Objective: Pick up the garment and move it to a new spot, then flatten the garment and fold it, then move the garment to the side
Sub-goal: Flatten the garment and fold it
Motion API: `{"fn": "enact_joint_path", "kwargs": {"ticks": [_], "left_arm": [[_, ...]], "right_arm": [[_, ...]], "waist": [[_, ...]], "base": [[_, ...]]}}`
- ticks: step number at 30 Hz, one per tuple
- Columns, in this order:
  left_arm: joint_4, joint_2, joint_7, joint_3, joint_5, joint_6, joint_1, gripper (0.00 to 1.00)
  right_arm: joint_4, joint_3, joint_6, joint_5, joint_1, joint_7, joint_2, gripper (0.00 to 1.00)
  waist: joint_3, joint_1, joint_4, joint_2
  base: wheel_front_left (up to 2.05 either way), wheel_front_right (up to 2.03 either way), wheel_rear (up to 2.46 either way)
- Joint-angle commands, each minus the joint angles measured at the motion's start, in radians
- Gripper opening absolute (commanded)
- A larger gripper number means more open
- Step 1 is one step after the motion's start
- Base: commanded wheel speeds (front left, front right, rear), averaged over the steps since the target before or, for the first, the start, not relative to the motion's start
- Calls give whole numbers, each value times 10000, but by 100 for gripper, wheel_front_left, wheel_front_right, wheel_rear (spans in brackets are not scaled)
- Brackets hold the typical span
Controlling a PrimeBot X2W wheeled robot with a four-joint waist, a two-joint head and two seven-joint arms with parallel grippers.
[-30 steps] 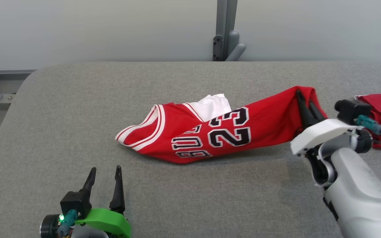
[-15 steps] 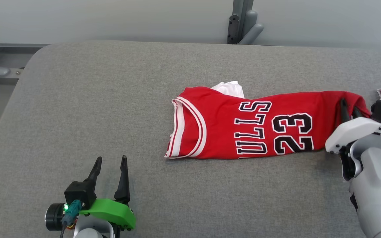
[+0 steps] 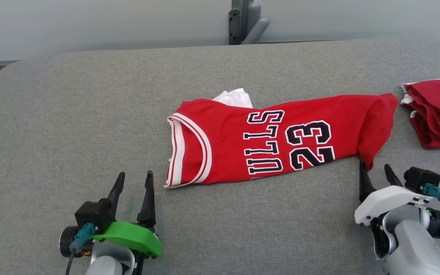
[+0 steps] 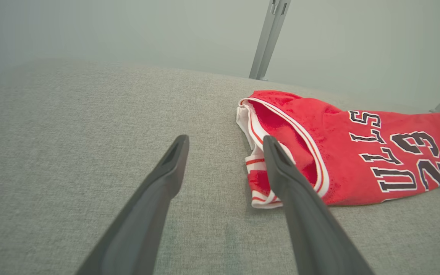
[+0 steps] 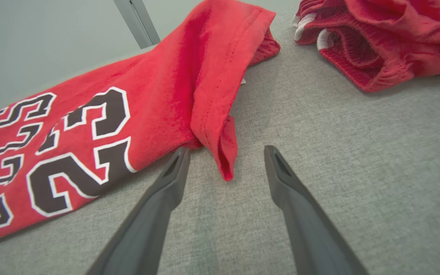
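Step in hand looks like flattening. Red sleeveless basketball jersey w/ black-and-white "23" (image 3: 266, 141) lies bunched lengthwise mid grey fabric-covered table (image 3: 71, 114), a white bit poking out at its far edge. To do it well, prob. take hem corner & white-trimmed end, one per gripper, then pull apart low, no lifting. Right gripper (image 3: 374, 165): fingers apart, empty, folded hem corner right at its tips, not pinched. Left gripper (image 3: 135, 173): also apart, just beside trimmed end, not touching.

Head looks down — wrists low, sharing jersey (image 3: 224, 152).
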Motion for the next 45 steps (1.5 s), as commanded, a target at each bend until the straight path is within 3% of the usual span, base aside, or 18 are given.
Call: {"fn": "enact_joint_path", "kwargs": {"ticks": [1,11,20,21,25,26,27,28,34,38,45], "left_arm": [[110,27,5,-84,-183,-107,-171,100],[1692,31,452,-1113,-1166,-382,-1041,100],[2804,32,581,-1751,-1580,-197,-1921,100],[2958,32,497,-1909,-1610,-261,-2071,0],[3177,44,356,-2073,-1566,-396,-2278,0],[3191,73,316,-2094,-1561,-408,-2300,0],[3176,109,268,-2095,-1566,-438,-2313,0],[3164,155,247,-2103,-1566,-466,-2325,0],[2986,454,136,-2065,-1495,-502,-2227,0],[2652,779,107,-1946,-1618,-493,-1829,0],[1202,1606,1025,-1731,-2038,-365,-298,0]], "right_arm": [[-100,155,-1,256,148,-26,63,100],[170,1181,-1,1562,-192,-27,-55,100],[870,2400,-1,2490,-1162,-27,-229,100],[1149,2489,-1,2519,-1348,-27,-261,100],[1742,2562,-1,2580,-1672,-26,-302,100],[1850,2575,-1,2591,-1724,-24,-318,83],[1901,2611,-1,2616,-1758,-24,-319,29],[1906,2656,-1,2649,-1771,-24,-319,0],[1260,3191,-1,2875,-1344,-27,-614,0],[285,3736,-1,3700,-506,-26,-953,0],[-2148,5472,-13,5850,1872,1399,-2975,0]], "waist": [[109,0,-408,0],[306,0,-925,0],[713,0,-883,0],[785,0,-823,0],[851,0,-707,0],[855,0,-686,0],[855,0,-667,0],[851,0,-652,0],[765,0,-603,0],[665,0,-559,0],[663,0,-613,0]], "base": [[0,0,0],[0,0,0],[0,0,0],[0,0,0],[0,0,0],[0,0,0],[0,0,0],[0,0,0],[0,0,0],[0,0,0],[0,0,0]]}}
